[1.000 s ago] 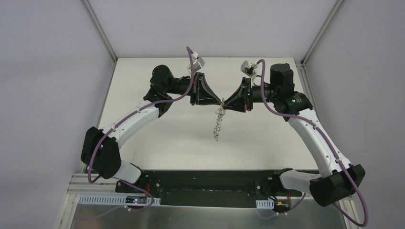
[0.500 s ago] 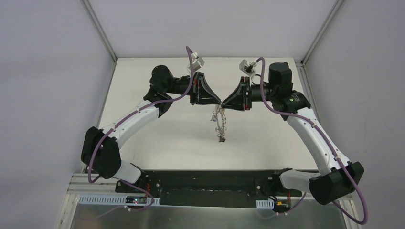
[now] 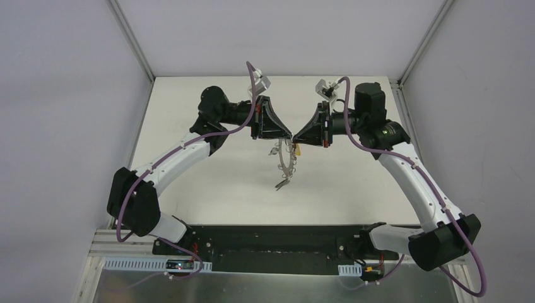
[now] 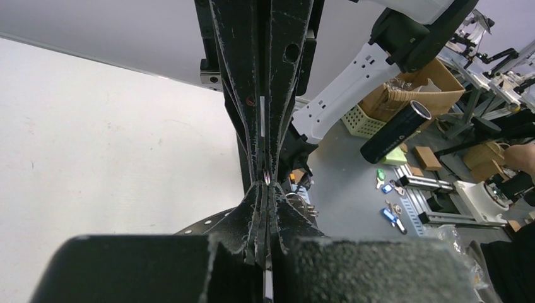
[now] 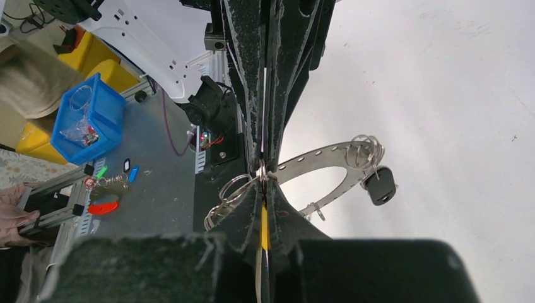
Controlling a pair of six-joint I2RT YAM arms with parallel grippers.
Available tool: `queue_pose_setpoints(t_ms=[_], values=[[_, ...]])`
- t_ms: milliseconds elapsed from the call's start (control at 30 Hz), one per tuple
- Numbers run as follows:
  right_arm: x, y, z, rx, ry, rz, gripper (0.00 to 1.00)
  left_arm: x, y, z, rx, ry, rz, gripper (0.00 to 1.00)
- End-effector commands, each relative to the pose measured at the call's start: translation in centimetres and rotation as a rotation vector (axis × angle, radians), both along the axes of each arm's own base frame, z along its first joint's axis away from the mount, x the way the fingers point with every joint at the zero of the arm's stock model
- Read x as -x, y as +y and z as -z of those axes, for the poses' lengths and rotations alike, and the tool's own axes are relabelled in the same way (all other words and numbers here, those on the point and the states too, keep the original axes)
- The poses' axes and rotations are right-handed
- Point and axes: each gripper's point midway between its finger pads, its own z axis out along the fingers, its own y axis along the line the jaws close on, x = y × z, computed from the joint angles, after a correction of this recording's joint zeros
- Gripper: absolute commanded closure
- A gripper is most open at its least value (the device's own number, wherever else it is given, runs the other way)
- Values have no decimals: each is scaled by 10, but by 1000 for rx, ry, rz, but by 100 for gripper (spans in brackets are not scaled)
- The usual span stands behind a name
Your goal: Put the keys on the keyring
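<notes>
Both grippers meet tip to tip above the middle of the white table [image 3: 208, 183]. The keyring [image 3: 285, 161], a flat grey perforated ring with wire loops, hangs tilted below their tips. It shows in the right wrist view [image 5: 315, 154] with a black key [image 5: 380, 185] on one loop. My right gripper [image 5: 263, 182] is shut on the yellow key [image 5: 264, 227], whose tip is at a wire loop [image 5: 235, 187]. My left gripper [image 4: 268, 187] is shut at the ring's rim [image 4: 208, 221], apparently on a loop. Blue keys lie beyond the table.
The black base plate [image 3: 271, 243] runs along the table's near edge. Grey enclosure walls and aluminium posts [image 3: 132, 38] border the table. Beyond the table lie a blue bin [image 5: 85, 120], cardboard boxes [image 4: 416, 95] and spare keys [image 4: 391, 214].
The hanging keyring has swung and turned, its lower end moving right and then back left. Both gripper tips have hardly moved and stay pressed together.
</notes>
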Motion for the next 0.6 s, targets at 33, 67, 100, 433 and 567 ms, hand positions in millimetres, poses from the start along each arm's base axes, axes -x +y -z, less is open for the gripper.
queue_pose_setpoints(t_ms=[33,67,100,433,567], values=[[1,-3,-3,80,-95,29,100,9,6,-23,38,-106,34,94],[2,-2,0,108,-103,31,100,9,7,-21,24,-114,32,87],[4,-1,3,132,-108,28,100,8,7,-18,1,-116,23,82],[13,14,24,218,-87,-30,100,12,17,19,-216,-244,-16,68],[13,15,24,219,-85,-33,100,18,17,25,-237,-261,7,69]])
